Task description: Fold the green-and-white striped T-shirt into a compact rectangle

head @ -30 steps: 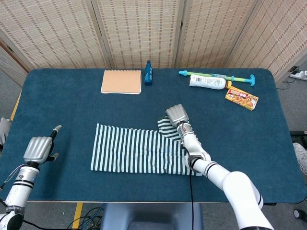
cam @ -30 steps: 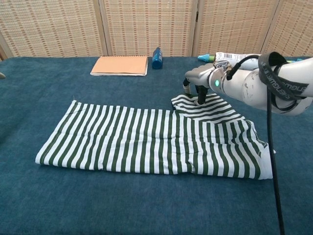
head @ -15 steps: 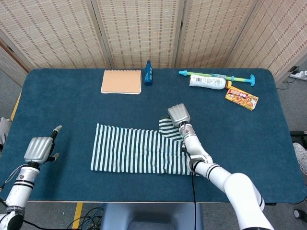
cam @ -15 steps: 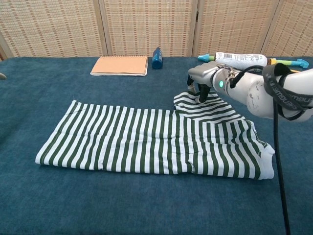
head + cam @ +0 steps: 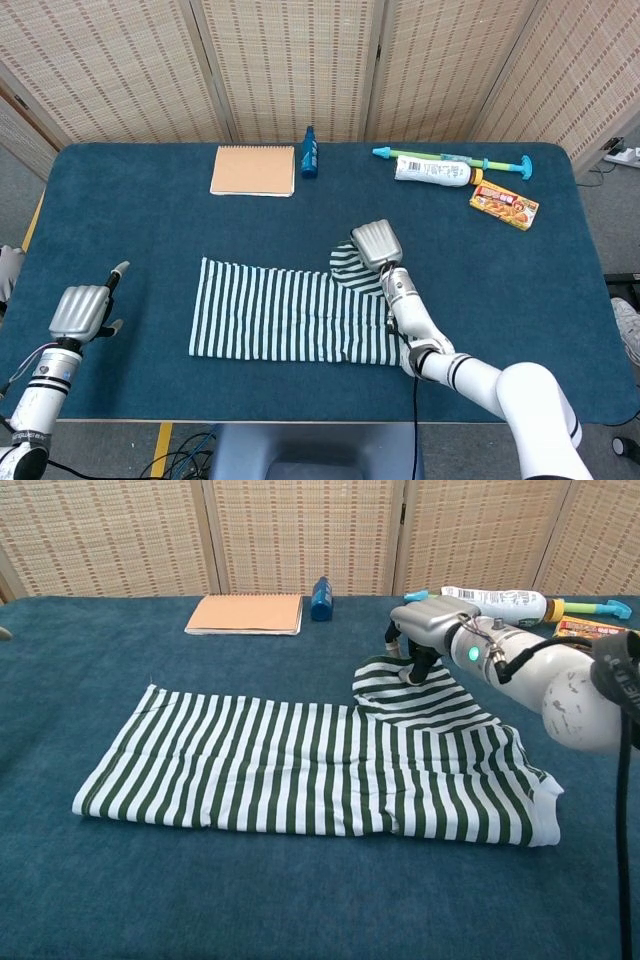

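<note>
1 sleeve of the T-shirt (image 5: 300, 765) is pinched by the right hand (image 5: 425, 630); left hand (image 5: 82, 310) empty, fingers apart.

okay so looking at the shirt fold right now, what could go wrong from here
The right robot hand holds only the tip of the sleeve, so the fabric could slip out mid-fold. The green-and-white striped T-shirt is already wrinkled near its right hem, so a pull might bunch it. The left robot hand rests away from the cloth, leaving nothing anchoring it.
</note>
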